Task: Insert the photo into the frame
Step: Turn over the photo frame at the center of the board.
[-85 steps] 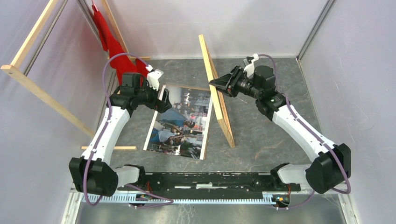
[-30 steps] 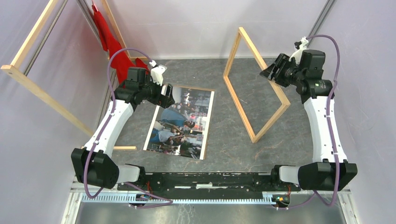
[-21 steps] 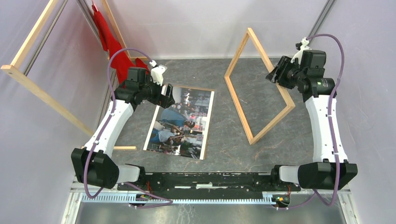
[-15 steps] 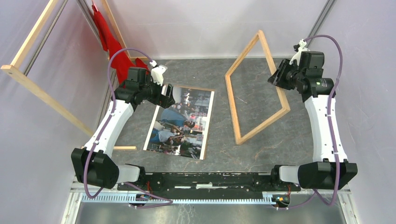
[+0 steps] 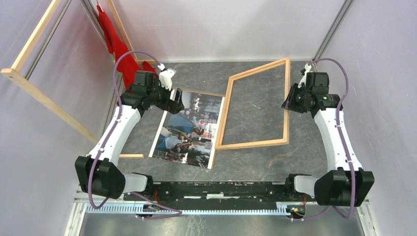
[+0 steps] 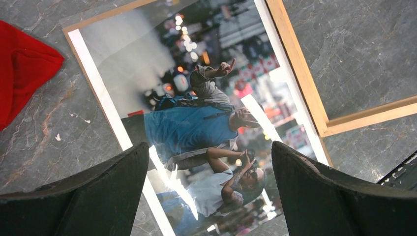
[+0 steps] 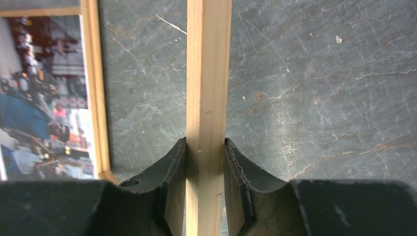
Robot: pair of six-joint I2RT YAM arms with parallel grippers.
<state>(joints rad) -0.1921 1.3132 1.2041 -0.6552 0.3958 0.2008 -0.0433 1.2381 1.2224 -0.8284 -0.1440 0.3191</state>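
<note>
The photo (image 5: pixel 189 130) lies face up on the grey table, its people in blue and white showing in the left wrist view (image 6: pixel 196 123). My left gripper (image 5: pixel 173 105) hovers over its far left part, open and empty (image 6: pixel 209 191). The light-wood frame (image 5: pixel 251 144) is to the right of the photo, tilted with its right side held up off the table. Its left rail (image 6: pixel 300 73) runs along the photo's right edge. My right gripper (image 5: pixel 287 103) is shut on the frame's right rail (image 7: pixel 208 73), one pad pressed on each side (image 7: pixel 205 167).
A red cloth (image 5: pixel 115 44) hangs at the back left beside long wooden rails (image 5: pixel 44 98). A short wood strip (image 5: pixel 123 156) lies left of the photo. A thin brown edge (image 6: pixel 103 14) shows along the photo's far side. Walls close in on both sides.
The frame has swung down from a tilted, raised stand to a lower tilt, its right side still off the table. My right gripper came down with it and its jaws narrowed on the rail. The left arm stayed still.
</note>
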